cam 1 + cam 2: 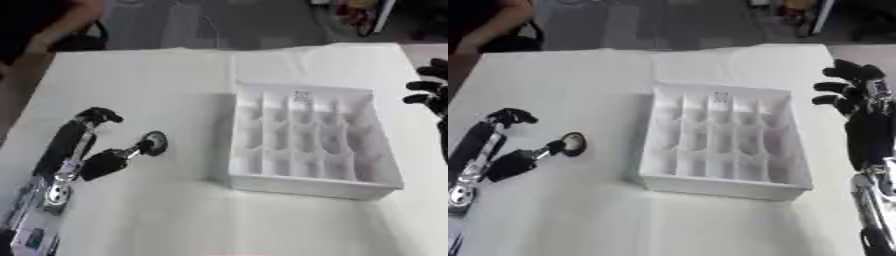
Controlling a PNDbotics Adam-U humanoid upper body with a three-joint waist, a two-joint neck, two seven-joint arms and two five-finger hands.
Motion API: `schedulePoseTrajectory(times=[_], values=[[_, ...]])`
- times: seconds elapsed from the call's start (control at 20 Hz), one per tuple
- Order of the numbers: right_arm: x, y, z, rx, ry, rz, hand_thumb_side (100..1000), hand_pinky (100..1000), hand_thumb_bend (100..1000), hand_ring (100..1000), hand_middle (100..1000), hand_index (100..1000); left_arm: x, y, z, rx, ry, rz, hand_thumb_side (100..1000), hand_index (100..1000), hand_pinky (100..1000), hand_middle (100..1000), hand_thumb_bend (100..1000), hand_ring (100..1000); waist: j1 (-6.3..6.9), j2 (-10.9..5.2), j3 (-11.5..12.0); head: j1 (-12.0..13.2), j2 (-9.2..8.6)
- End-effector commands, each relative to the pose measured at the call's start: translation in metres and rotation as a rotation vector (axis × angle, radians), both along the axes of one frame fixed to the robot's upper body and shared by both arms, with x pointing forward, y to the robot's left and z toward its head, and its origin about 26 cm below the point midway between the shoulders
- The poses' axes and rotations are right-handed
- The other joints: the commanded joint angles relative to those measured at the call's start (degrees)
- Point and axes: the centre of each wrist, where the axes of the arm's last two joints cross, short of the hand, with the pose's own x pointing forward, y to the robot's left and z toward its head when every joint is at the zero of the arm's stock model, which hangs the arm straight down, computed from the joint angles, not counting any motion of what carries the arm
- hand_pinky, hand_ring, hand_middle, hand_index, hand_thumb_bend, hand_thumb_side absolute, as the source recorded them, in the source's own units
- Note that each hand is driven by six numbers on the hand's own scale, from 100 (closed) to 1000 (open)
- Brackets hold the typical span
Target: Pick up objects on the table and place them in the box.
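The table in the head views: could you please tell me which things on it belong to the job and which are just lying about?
Belongs to the job:
- white divided box
- small dark round thing beside the left hand
- right hand, idle at the right

Just lying about:
- coloured clutter beyond the far edge of the table

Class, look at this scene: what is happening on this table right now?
A humanoid robot sits at a white table with a white compartmented box in the middle; its compartments look empty. The left hand is above the table left of the box, with a small dark round object at its fingertips; whether the object is gripped cannot be made out. The right hand hovers open beside the box's right side, holding nothing. Nothing has gone into the box yet.
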Motion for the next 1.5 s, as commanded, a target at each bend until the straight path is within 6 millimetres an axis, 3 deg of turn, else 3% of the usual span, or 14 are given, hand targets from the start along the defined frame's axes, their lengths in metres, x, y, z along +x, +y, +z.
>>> schedulePoseTrajectory(times=[0.05,0.1,0.65,0.7,1.5], values=[[-0.002,-0.002,0.008,-0.016,-0.023,-0.004,986,596,100,667,709,812,0.007,-0.004,0.002,0.009,-0.01,-0.012,730,769,820,773,957,806,-0.07,-0.76,0.05,-0.28,-0.7],[-0.002,-0.002,0.007,-0.015,-0.023,-0.004,1000,596,100,667,709,812,0.009,-0.005,0.0,0.008,-0.007,-0.015,766,770,821,773,865,806,-0.08,-0.77,0.06,-0.29,-0.7],[-0.002,-0.002,0.006,-0.014,-0.019,-0.002,1000,596,100,666,709,811,0.023,-0.021,-0.01,0.023,0.034,-0.036,735,788,827,777,875,809,-0.15,-0.84,0.05,-0.09,-0.67],[-0.002,-0.002,0.006,-0.013,-0.019,-0.002,1000,596,100,666,709,811,0.024,-0.021,-0.01,0.025,0.036,-0.037,684,795,829,776,854,809,-0.15,-0.84,0.04,-0.08,-0.68],[-0.002,-0.002,0.006,-0.014,-0.018,-0.002,999,596,100,667,709,812,0.03,-0.024,-0.005,0.065,0.053,-0.052,665,799,843,779,815,812,-0.06,-0.84,-0.28,0.09,-0.71]])
